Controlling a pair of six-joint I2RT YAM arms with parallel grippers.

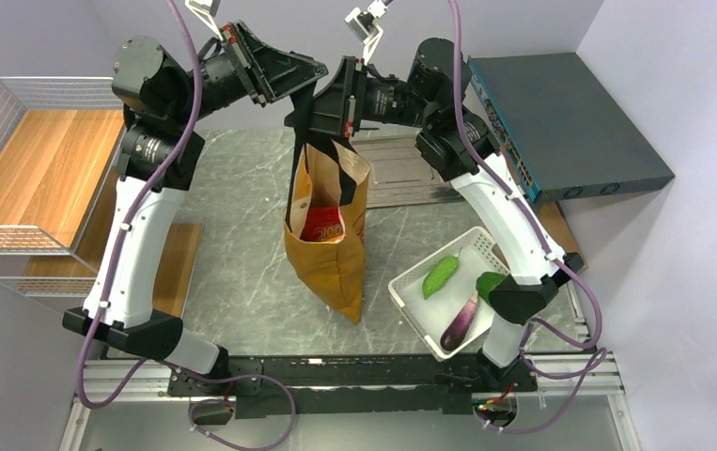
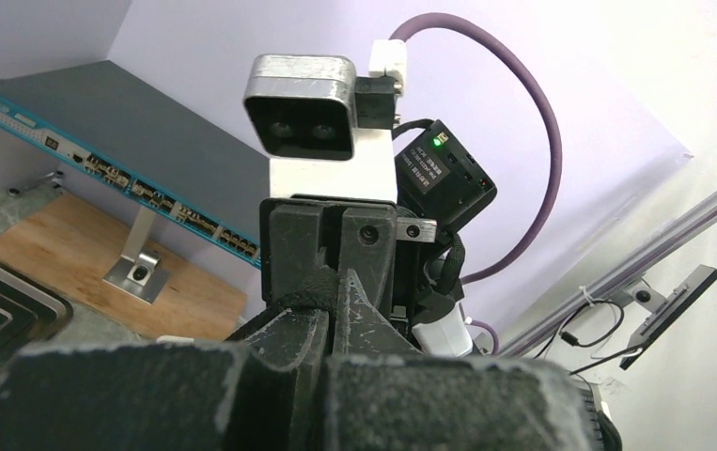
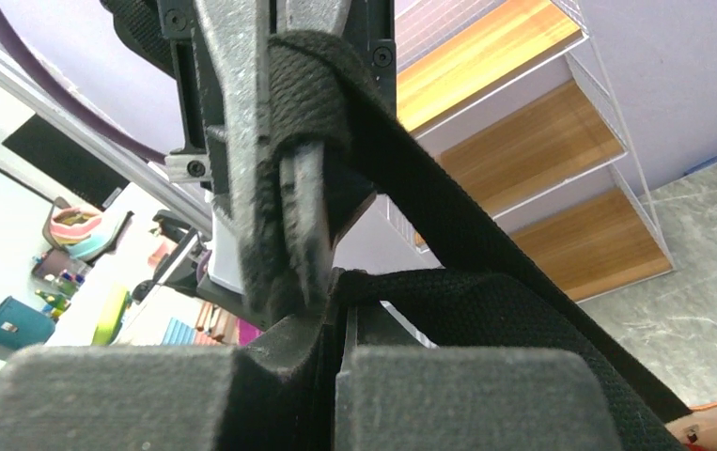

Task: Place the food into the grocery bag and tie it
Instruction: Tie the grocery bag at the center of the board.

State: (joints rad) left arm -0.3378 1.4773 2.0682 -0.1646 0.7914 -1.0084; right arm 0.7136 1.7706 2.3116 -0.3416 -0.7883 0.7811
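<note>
Pinching the black straps [image 3: 486, 272] tight, the right pincer [image 3: 334, 319] meets the left pincer [image 2: 335, 315], likewise clamped on the webbing, high above the desk [image 1: 241, 216]. Beneath them the ochre grocery bag [image 1: 335, 254] is held up mid-desk, a red packet [image 1: 321, 227] inside. A purple vegetable [image 1: 459, 322] lies in the white basket [image 1: 411, 301] at the near right corner.

Grey marbled table [image 1: 241, 235]. The bag [image 1: 335, 268] stands at its centre, base on the top. A white basket [image 1: 413, 315] sits at 4 o'clock, a wooden board [image 1: 180, 268] at 9 o'clock, a ridged metal tray [image 1: 406, 169] at 1 o'clock.
</note>
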